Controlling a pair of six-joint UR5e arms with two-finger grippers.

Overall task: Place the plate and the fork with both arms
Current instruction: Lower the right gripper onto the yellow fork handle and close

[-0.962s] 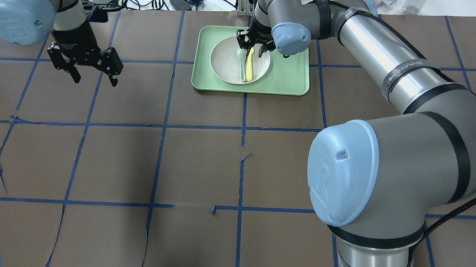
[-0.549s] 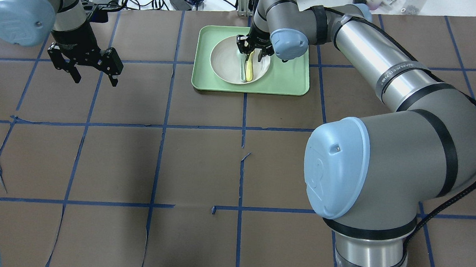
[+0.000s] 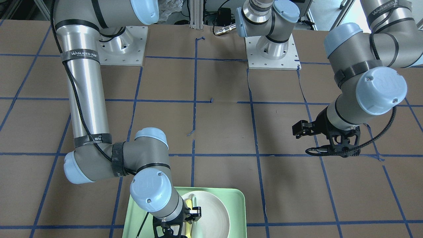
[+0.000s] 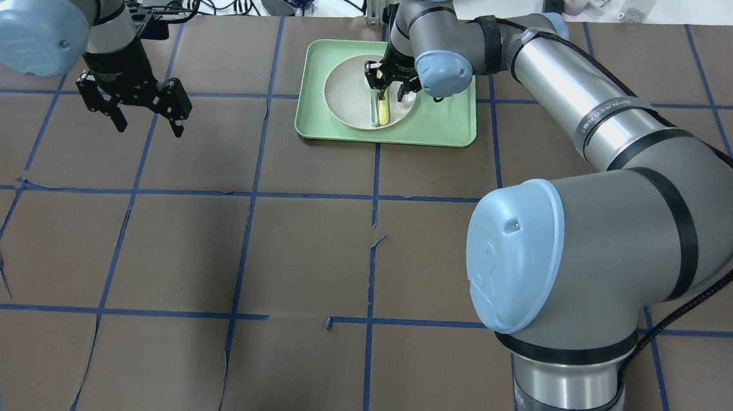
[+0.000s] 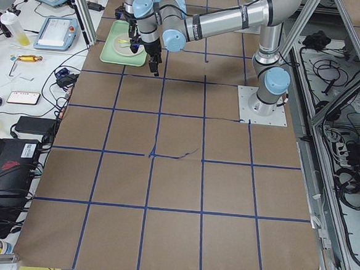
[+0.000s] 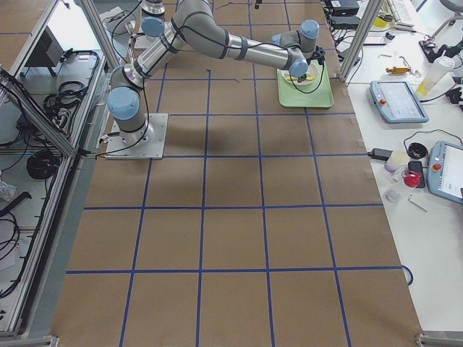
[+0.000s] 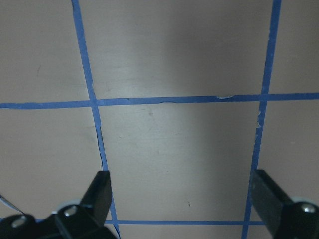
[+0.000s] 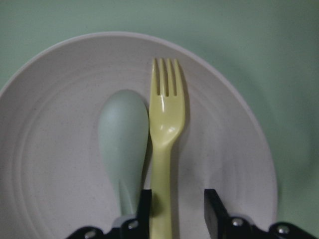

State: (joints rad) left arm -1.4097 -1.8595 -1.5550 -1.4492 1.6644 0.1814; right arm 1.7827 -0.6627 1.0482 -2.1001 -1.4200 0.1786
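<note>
The right gripper sat at the bottom centre of its wrist view. Its jaws were parted narrowly and straddled the handle of the fork. The finger on the frame's left lay over the seam where the fork handle met the spoon. Whether it was wedged between them or resting on the spoon could not be told. The other finger stood off the handle with a clear gap, so nothing was gripped.

Fork and spoon lay side by side, touching, with the tines toward the top of the frame. Both were inside the plate. The plate sat in the tray at the upper centre of the overhead view.

The step in hand looked like taking the fork alone. To do it well, the left-of-frame finger should come down on the fork's side of the spoon, or the spoon could be pinched or dragged along. The handle is flat and thin, so the tips probably need to go nearly to the plate's floor before closing. A straight lift would then keep the tines off the rim and avoid shifting the light plate.

The left gripper hung at the upper left of the overhead view, jaws wide apart and empty. It was above bare table, well apart from the tray, and the plate was likely its job.
</note>
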